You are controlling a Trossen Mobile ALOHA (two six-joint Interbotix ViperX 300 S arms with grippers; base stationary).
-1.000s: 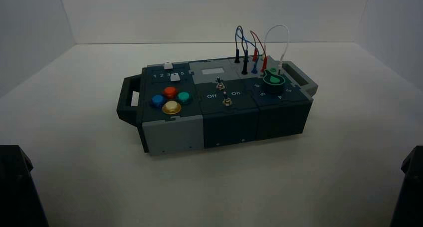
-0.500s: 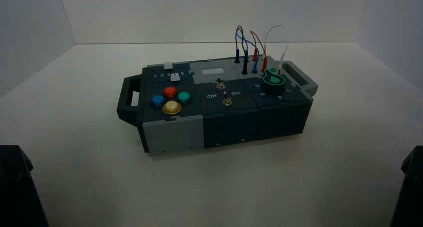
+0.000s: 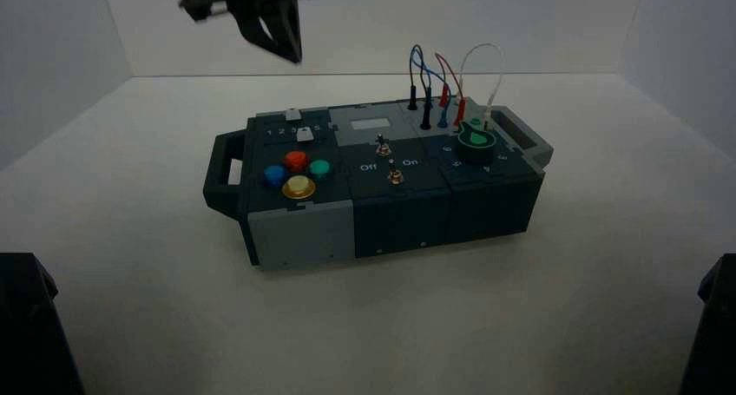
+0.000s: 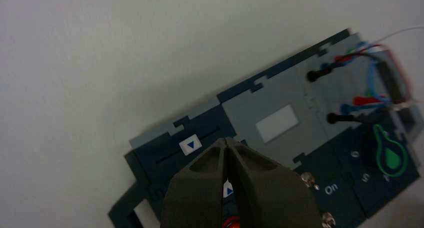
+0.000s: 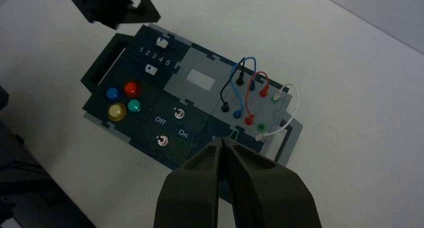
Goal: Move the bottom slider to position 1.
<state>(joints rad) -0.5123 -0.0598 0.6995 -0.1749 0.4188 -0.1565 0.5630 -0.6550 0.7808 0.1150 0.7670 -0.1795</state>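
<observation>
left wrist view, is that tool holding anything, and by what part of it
Nothing is held: the left tool is shut on itself, in the air above the box, and the bottom slider is not gripped.

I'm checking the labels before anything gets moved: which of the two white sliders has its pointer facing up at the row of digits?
The bottom slider, nearer the coloured buttons; the top slider's pointer faces down instead.

plain pale walls (image 3: 373,26), whitish tabletop (image 3: 373,325), dim light
</observation>
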